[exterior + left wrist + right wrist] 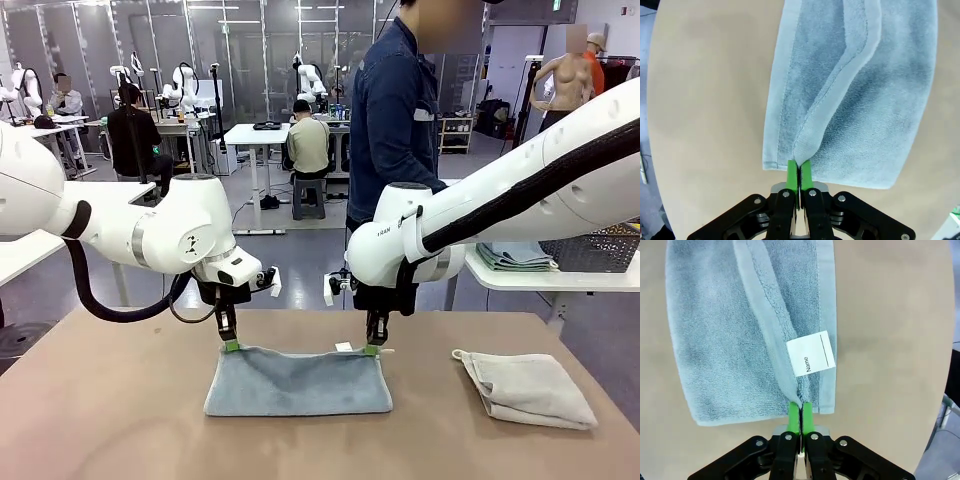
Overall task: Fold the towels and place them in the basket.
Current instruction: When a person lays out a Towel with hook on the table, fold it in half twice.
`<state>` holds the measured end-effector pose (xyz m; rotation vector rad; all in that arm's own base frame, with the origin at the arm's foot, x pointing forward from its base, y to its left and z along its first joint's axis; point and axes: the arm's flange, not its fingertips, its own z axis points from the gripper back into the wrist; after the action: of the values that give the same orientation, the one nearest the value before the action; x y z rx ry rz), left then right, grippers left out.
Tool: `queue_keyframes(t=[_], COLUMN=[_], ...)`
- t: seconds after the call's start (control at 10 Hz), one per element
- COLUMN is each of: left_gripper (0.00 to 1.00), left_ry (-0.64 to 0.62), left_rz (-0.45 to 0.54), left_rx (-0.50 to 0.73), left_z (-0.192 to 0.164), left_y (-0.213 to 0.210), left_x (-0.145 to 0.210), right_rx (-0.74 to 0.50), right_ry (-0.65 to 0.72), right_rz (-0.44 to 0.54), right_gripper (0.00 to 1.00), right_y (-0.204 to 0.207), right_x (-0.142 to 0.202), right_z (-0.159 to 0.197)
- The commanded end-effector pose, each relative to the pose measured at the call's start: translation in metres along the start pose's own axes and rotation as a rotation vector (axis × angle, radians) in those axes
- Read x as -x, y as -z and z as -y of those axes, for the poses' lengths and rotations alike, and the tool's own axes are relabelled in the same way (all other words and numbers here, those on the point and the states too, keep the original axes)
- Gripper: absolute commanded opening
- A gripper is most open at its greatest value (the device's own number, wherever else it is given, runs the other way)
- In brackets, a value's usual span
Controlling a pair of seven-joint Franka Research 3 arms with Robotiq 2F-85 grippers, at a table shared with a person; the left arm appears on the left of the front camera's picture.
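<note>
Front: the blue towel (298, 382) lies mid-desk (110, 400), the left claw (231, 345) and right claw (371, 349) each pinching a far corner; a beige towel (530, 388) lies folded at right, with the basket (598, 250) on the far desk (560, 280). Left wrist: the left claw (799, 170) is clamped on the blue towel (865, 100) at its edge. Right wrist: the right claw (800, 412) is clamped on the edge below a label (810, 353)

Folded blue-grey towel (298, 383) lies mid-table, beige towel (528, 388) bunched at right.
</note>
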<state>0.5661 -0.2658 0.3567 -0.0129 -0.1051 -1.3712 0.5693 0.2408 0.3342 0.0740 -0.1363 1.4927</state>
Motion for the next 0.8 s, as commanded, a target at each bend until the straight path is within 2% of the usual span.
queue_keyframes(t=[0.0,0.2,0.3,0.4,0.5,0.6,0.7], left_gripper=[0.03,0.03,0.16,0.36,0.54,0.74,0.91], left_ry=[-0.026,-0.049,-0.043,-0.036,-0.035,-0.033,-0.037], left_rz=[0.013,0.006,0.013,0.025,0.023,0.014,-0.003], left_rx=[-0.002,-0.009,-0.018,-0.031,-0.034,-0.039,-0.046], left_z=[-0.0103,-0.0124,-0.0117,-0.0095,-0.008,-0.0068,-0.0051], left_y=[0.004,0.0076,0.0085,0.0057,0.0041,0.0024,-0.0002], left_x=[-0.0029,-0.0008,-0.0005,0.0004,0.002,0.0037,0.0065], right_rx=[-0.005,-0.001,0.008,0.014,0.02,0.036,0.054], right_ry=[0.013,0.035,0.032,0.032,0.029,0.03,0.033], right_rz=[-0.01,-0.007,-0.002,-0.001,0.003,0.01,0.015], right_gripper=[0.03,0.03,0.12,0.33,0.47,0.68,0.83], right_y=[0.0016,0.0005,0.0,-0.0005,-0.0006,-0.0017,-0.0028], right_x=[-0.0013,0.0005,0.0003,-0.0008,-0.0017,-0.0024,-0.0027], right_z=[0.0049,0.0055,0.006,0.0055,0.005,0.0045,0.0035])
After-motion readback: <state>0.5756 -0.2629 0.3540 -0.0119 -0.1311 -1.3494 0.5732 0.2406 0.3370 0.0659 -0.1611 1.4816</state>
